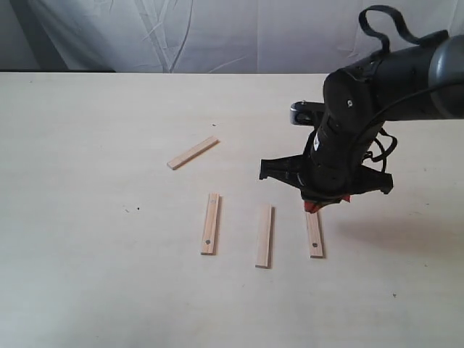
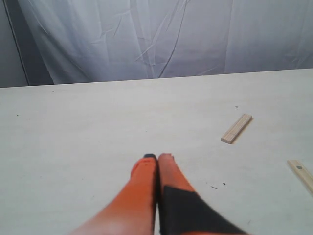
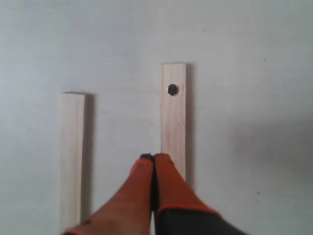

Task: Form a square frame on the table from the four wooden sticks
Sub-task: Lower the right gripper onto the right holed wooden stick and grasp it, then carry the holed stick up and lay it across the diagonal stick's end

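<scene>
Four wooden sticks lie apart on the table [image 1: 87, 275], forming no square frame. One slanted stick [image 1: 193, 153] lies at the back; three lie roughly parallel in front: a holed stick [image 1: 210, 223], a plain stick [image 1: 264, 235] and a holed stick [image 1: 314, 234]. My right gripper [image 1: 314, 206] hovers over the far end of the rightmost stick [image 3: 174, 115], fingers shut with nothing between them; the plain stick [image 3: 72, 156] lies beside it. My left gripper [image 2: 157, 157] is shut and empty over bare table, with the slanted stick [image 2: 236, 129] and a holed stick end [image 2: 302, 174] off to one side. The left arm is outside the exterior view.
A wrinkled white cloth backdrop [image 1: 217, 32] hangs behind the table's far edge. The right arm's black body [image 1: 362, 123] with its cable loop stands above the right half of the table. A few tiny dark specks [image 1: 138, 209] mark the tabletop.
</scene>
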